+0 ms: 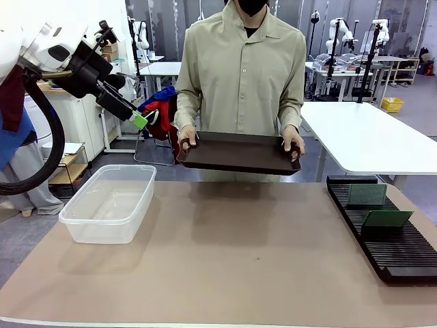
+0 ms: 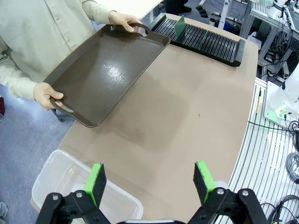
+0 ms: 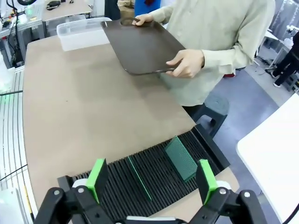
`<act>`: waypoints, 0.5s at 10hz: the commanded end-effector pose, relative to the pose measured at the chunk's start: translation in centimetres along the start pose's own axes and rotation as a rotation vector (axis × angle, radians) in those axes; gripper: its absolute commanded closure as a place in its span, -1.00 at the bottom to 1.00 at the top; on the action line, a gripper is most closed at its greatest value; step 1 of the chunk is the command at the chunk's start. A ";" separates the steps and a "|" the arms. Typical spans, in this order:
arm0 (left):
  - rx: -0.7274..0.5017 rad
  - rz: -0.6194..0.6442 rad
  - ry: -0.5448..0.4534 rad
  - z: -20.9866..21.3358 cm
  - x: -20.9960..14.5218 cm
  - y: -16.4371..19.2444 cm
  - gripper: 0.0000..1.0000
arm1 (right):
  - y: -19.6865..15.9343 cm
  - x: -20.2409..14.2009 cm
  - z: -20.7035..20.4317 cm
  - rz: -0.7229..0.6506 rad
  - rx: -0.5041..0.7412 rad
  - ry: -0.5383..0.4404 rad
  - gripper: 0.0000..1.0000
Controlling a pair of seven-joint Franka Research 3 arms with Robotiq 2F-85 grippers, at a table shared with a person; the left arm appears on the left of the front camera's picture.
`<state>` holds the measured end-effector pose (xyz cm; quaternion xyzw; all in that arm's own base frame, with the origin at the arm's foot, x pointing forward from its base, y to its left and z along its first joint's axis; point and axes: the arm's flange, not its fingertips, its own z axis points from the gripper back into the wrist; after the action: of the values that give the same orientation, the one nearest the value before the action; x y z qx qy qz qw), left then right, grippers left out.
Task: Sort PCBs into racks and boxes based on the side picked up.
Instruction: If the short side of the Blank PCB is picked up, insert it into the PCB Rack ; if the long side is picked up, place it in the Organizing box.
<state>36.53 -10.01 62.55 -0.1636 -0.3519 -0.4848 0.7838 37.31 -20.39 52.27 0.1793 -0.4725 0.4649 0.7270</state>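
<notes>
Both sets of jaws stood wide and empty; the left gripper (image 2: 149, 182) hung above the box (image 1: 109, 203), the right gripper (image 3: 152, 179) above the rack (image 3: 145, 179) holding two PCBs (image 3: 181, 157).

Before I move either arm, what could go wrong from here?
1. The person holds the dark brown plastic tray in the air over the table's far edge; an arm reaching across could strike it or the person's hands.
2. The open right pincer hangs well above the long black slotted rack; descending could knock the two thin green boards standing in it.
3. The open left pincer hangs above the clear plastic tub.
</notes>
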 end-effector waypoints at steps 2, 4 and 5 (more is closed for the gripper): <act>-0.006 0.002 0.002 0.0 -0.1 -0.1 -1.00 | 0.0 0.0 0.0 0.000 0.000 0.000 -1.00; -0.006 0.002 0.002 0.0 -0.1 -0.1 -1.00 | 0.0 0.0 0.0 0.000 0.000 0.000 -1.00; -0.006 0.002 0.002 0.0 -0.1 -0.1 -1.00 | 0.0 0.0 0.0 0.000 0.000 0.000 -1.00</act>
<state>36.53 -10.01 62.55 -0.1636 -0.3519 -0.4848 0.7838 37.34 -20.50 52.23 0.1738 -0.4732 0.4664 0.7269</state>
